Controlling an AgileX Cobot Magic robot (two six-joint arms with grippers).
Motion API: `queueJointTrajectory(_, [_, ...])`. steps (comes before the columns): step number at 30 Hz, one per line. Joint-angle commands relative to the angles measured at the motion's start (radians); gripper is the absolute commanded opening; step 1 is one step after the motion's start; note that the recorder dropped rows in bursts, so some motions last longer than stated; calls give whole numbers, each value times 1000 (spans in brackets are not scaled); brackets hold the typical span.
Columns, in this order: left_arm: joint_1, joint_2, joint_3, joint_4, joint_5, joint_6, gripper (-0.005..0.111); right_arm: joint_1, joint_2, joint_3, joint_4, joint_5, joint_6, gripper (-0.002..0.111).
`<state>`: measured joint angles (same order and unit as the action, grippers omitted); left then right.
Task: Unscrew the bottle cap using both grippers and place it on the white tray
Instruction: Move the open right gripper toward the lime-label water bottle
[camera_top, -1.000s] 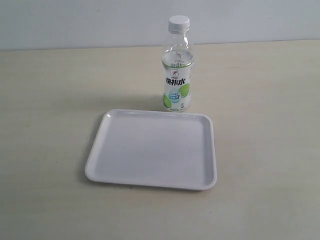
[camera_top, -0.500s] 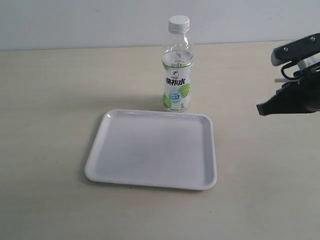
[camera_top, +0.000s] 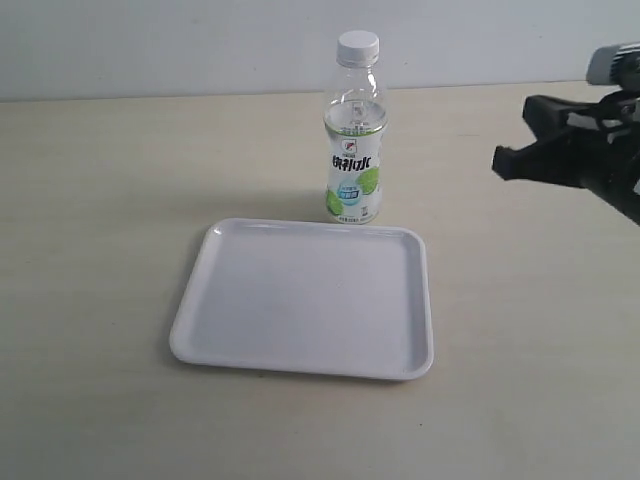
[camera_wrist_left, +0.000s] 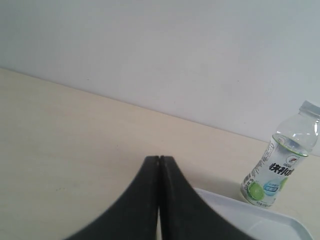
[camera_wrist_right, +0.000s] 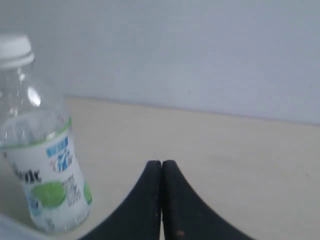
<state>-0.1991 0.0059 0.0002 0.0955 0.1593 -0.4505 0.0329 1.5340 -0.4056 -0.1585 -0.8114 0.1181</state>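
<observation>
The clear bottle (camera_top: 355, 150) stands upright on the table just behind the white tray (camera_top: 305, 300), its white ribbed cap (camera_top: 358, 46) screwed on top. The tray holds nothing. My right gripper (camera_top: 500, 160) comes in from the right edge, level with the bottle's middle and well apart from it; its black fingers press together with nothing between them. In the right wrist view the bottle (camera_wrist_right: 42, 150) with its cap (camera_wrist_right: 15, 50) stands to one side of the shut gripper (camera_wrist_right: 161, 164). My left gripper (camera_wrist_left: 159, 159) is shut too, far from the bottle (camera_wrist_left: 280, 170), and does not show in the exterior view.
The pale wooden table (camera_top: 110, 190) runs back to a light wall (camera_top: 180, 40). A corner of the tray (camera_wrist_left: 250, 220) lies beside the left fingers in the left wrist view.
The right arm entered from the right edge, then advanced level toward the bottle. Bottle, cap and tray have stayed where they were.
</observation>
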Motion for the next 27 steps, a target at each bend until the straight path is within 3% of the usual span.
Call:
queueJointTrajectory(1, [2, -6, 0, -6, 2, 2, 1, -12, 5, -6, -150, 133, -38, 0])
queueJointTrajectory(8, [2, -6, 0, -6, 2, 2, 1, -12, 72, -21, -577, 4, 142, 0])
queueJointTrajectory(16, [2, -6, 0, -6, 2, 2, 1, -9, 244, -100, -584, -75, 146, 1])
queueJointTrajectory(19, [2, -6, 0, -6, 2, 2, 1, -9, 289, -131, -582, -79, 116, 14])
queueJointTrajectory(24, [2, -6, 0, -6, 2, 2, 1, -9, 347, -192, -585, -82, 108, 52])
queueJointTrajectory(27, [2, -6, 0, -6, 4, 2, 1, -9, 377, -220, -582, -84, 110, 67])
